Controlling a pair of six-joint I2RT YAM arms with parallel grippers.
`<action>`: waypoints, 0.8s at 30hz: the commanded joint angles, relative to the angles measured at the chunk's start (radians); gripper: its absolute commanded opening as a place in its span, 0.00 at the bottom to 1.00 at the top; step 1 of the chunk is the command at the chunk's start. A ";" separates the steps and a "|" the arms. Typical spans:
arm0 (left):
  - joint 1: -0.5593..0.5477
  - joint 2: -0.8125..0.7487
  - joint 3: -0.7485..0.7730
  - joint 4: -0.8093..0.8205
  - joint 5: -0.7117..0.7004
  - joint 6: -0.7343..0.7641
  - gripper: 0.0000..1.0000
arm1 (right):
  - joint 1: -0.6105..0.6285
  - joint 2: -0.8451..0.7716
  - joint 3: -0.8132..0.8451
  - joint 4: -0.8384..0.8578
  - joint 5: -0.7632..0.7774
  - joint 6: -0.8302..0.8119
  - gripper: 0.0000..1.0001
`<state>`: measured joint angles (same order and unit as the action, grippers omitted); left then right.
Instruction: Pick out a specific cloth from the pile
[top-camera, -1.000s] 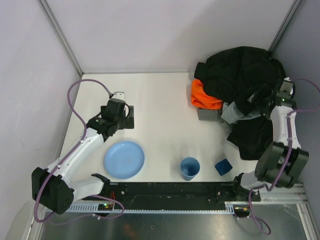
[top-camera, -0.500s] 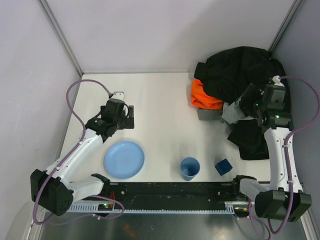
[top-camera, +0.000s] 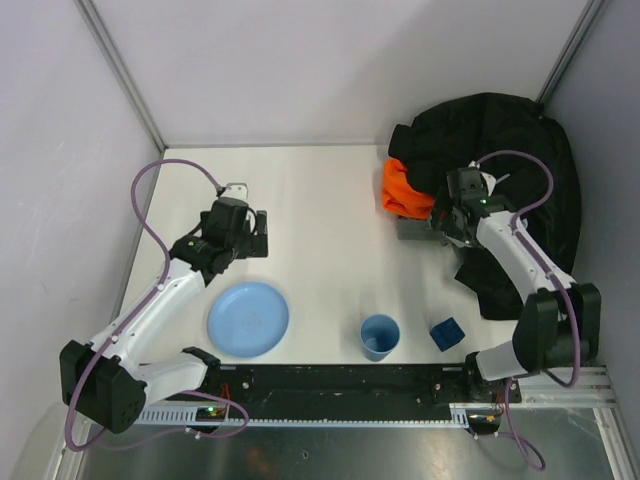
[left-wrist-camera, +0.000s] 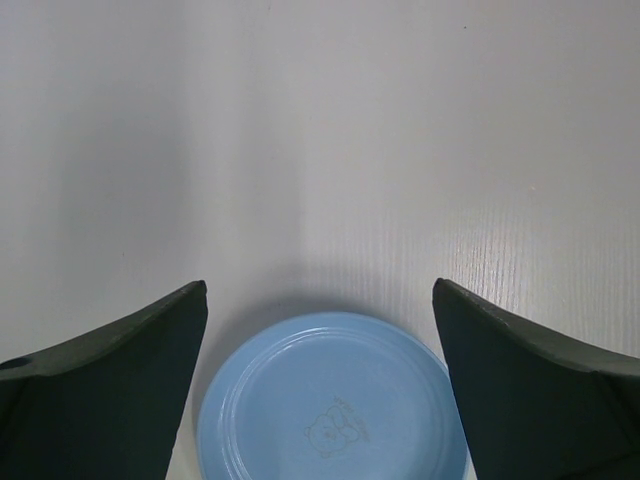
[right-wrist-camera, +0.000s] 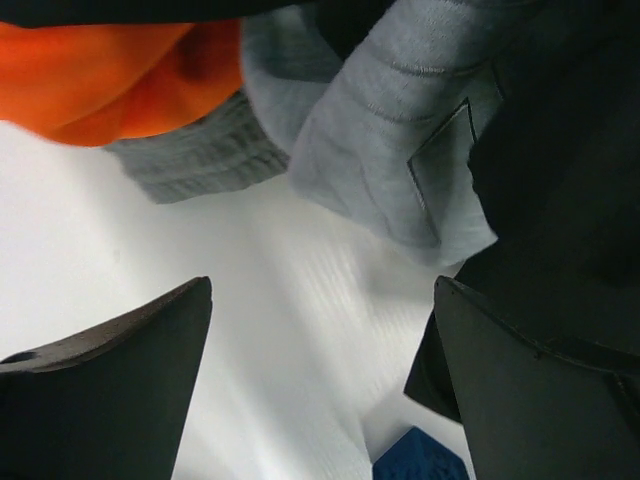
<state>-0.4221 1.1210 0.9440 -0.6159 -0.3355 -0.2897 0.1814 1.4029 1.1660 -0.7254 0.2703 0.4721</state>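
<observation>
The pile sits at the back right: a big black jacket (top-camera: 500, 140) with an orange cloth (top-camera: 405, 190) and the grey cloth (top-camera: 412, 230) at its front left edge. My right gripper (top-camera: 440, 222) hovers over that grey edge, open and empty. In the right wrist view the grey cloth (right-wrist-camera: 390, 150) lies ahead of the open gripper (right-wrist-camera: 320, 330), with the orange cloth (right-wrist-camera: 100, 70) to its left and the black jacket (right-wrist-camera: 560, 200) to its right. No cords show in the wrist views. My left gripper (top-camera: 257, 233) is open and empty, far from the pile.
A blue plate (top-camera: 248, 318) lies at the front left, also below the left gripper (left-wrist-camera: 320, 340) in its wrist view (left-wrist-camera: 330, 400). A blue cup (top-camera: 380, 336) and a small dark blue block (top-camera: 446, 333) stand near the front. The block shows in the right wrist view (right-wrist-camera: 420, 465).
My right arm has swung from the right side of the pile leftward, to above the grey cloth at the pile's front left edge. The left arm has not moved.
</observation>
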 joint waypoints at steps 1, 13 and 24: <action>0.006 -0.032 -0.007 0.012 0.001 -0.014 1.00 | 0.000 0.079 0.000 0.040 0.122 0.027 0.96; 0.007 -0.043 -0.011 0.027 0.006 -0.009 1.00 | -0.125 0.179 0.001 0.128 0.160 -0.073 0.66; 0.006 -0.041 -0.013 0.030 0.013 -0.007 1.00 | -0.316 -0.002 0.015 0.118 0.150 -0.138 0.10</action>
<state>-0.4221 1.1011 0.9367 -0.6117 -0.3321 -0.2909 -0.0456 1.5459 1.1610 -0.6239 0.3767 0.3630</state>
